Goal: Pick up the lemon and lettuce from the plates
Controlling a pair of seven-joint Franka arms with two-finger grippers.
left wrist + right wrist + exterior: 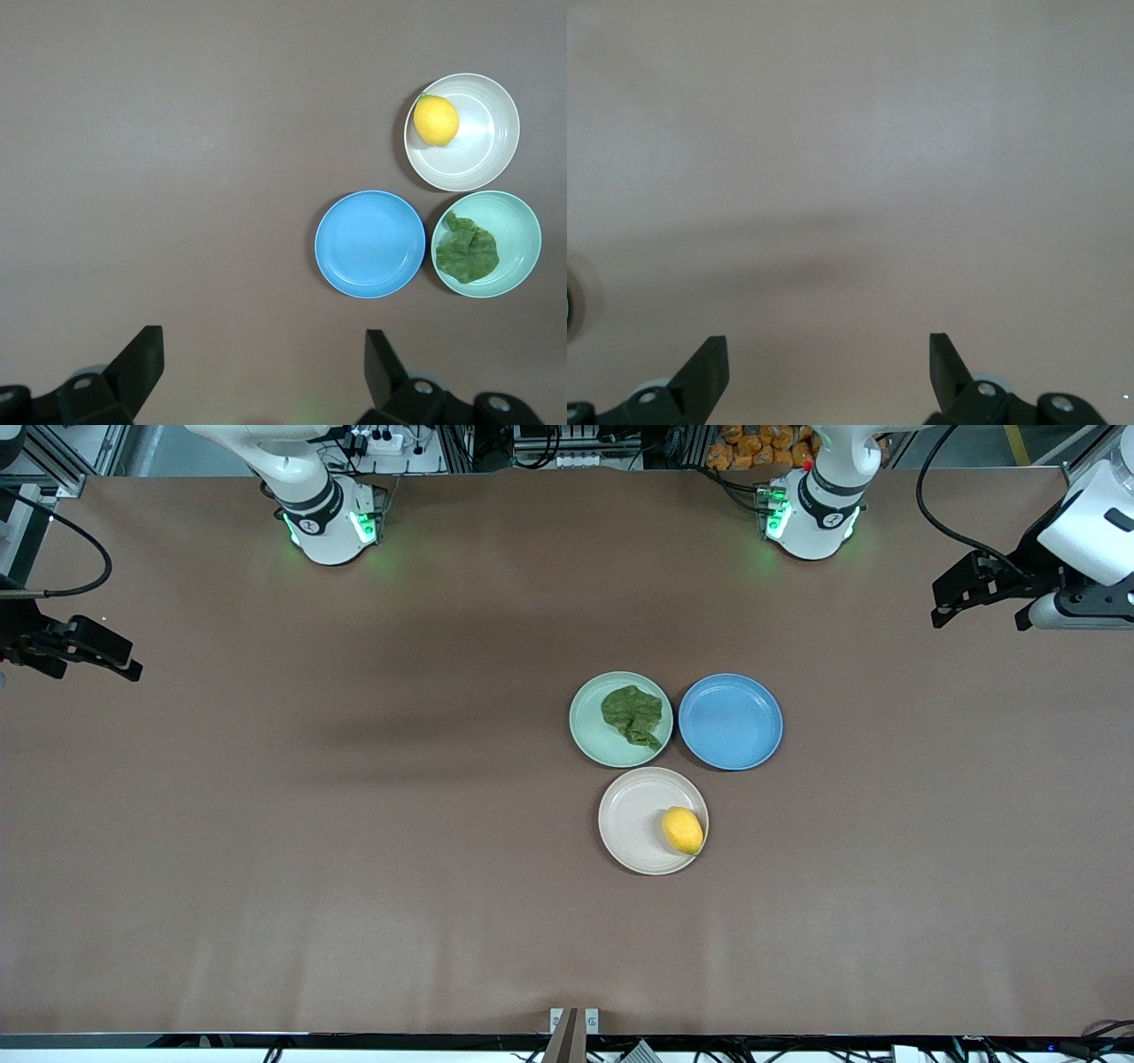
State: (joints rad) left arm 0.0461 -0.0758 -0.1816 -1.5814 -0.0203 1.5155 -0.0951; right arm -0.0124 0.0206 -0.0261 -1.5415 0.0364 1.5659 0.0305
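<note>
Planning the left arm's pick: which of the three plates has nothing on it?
The blue plate, beside the mint plate toward the left arm's end. The mint one holds the lettuce, the beige one the lemon.

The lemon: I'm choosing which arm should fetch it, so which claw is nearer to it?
Left. The left claw hangs open at its own end of the table; the lemon shows in its wrist view. The right claw, open, waits at its end, farther off.
</note>
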